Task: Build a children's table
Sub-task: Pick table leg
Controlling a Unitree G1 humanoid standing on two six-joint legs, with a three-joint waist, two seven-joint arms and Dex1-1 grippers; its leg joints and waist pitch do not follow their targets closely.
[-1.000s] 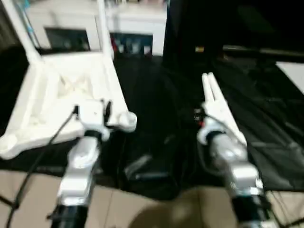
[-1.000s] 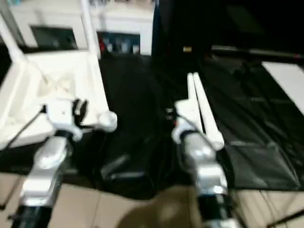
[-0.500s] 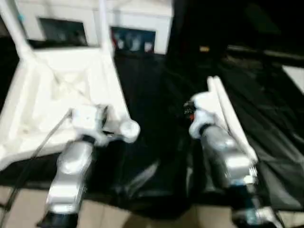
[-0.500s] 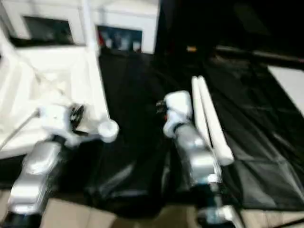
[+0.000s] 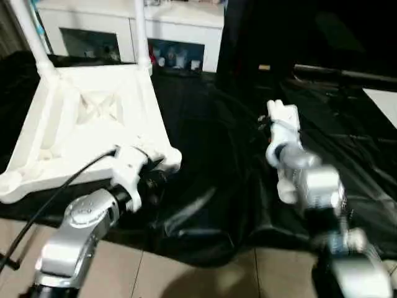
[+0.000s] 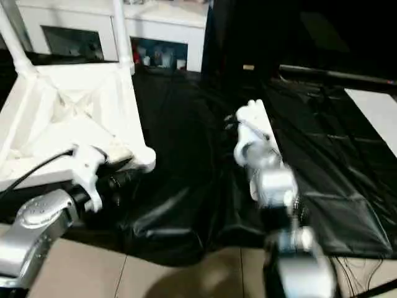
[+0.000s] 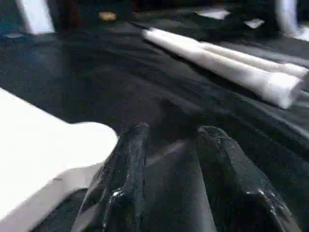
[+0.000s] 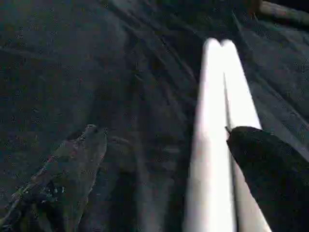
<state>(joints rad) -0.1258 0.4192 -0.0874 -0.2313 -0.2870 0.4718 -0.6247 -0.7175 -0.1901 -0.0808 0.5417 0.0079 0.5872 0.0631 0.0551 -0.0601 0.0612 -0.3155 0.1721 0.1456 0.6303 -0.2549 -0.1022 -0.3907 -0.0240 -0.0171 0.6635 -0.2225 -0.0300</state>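
Two loose legs [image 7: 231, 63] lie on black sheet [image 5: 211, 155]; both pincers [image 7: 181, 159] [image 8: 164, 159] gape, grasping nothing.

Upturned table top [image 5: 93, 124] on cloth [image 5: 205, 186], far left. Two legs standing in far corner sockets: one [image 5: 28, 34] far-left, one [image 5: 141, 31] far-right. Near-right socket [image 5: 169, 160] just beside left gripper [image 7: 169, 159], fingers parted over cloth. Two loose legs [image 8: 219, 140] side by side, touching, on cloth to right, well apart from table top. Right gripper [image 8: 164, 159] above them, fingers spread wide, one left of both, one over the right-hand leg. Cabinet [image 5: 124, 31] behind table top. Floor [image 5: 186, 279] before cloth.
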